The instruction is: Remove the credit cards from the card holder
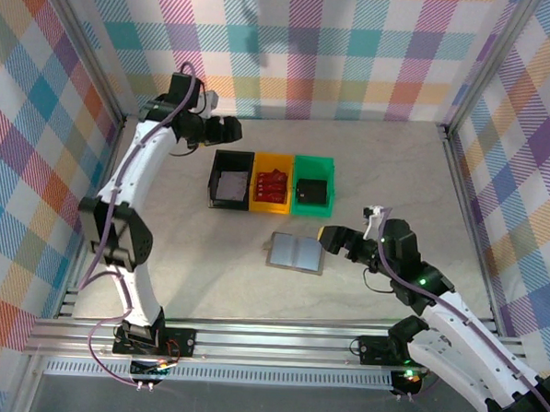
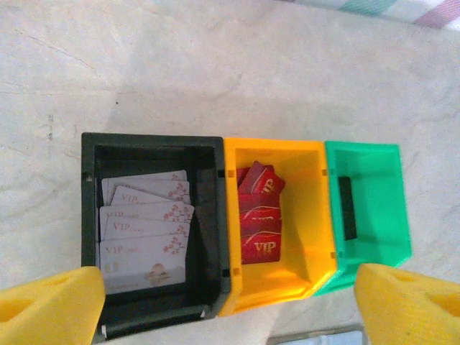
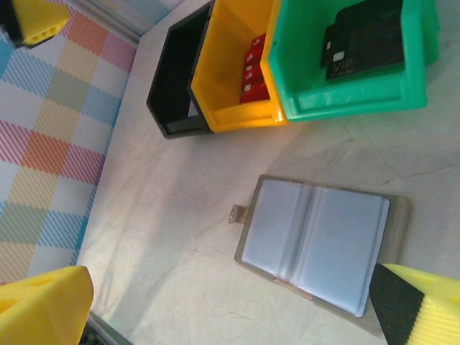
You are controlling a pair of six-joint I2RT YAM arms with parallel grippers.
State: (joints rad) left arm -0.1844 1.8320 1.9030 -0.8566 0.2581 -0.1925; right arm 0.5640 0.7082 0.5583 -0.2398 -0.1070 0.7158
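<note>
Left gripper [image 1: 227, 130]: fingers spread wide, nothing between them. It hangs over the far side of the table [image 1: 189, 257], just beyond the black bin [image 1: 216, 177]. In the left wrist view its yellow fingers [image 2: 54, 305] frame the row of three bins from above.

Right gripper [image 1: 331, 238]: also spread wide, holding nothing. It hangs well above the table, just to the right of the card holder [image 1: 296, 252], apart from it. In the right wrist view one fingertip [image 3: 413, 313] overlaps the holder's near corner; they do not touch.

Card holder [image 3: 320, 248]: lies open and flat on the table, both panels up, in front of the bins and nearest the yellow bin [image 1: 275, 157] and green bin [image 1: 314, 159].

Cards:
- grey cards [image 2: 144, 230] stacked loosely and fanned in the black bin, faces up
- red cards [image 2: 259, 215] piled overlapping in the yellow bin
- black cards [image 3: 363, 39] in the green bin

Bins stand side by side, walls touching: black left, yellow middle, green right.
</note>
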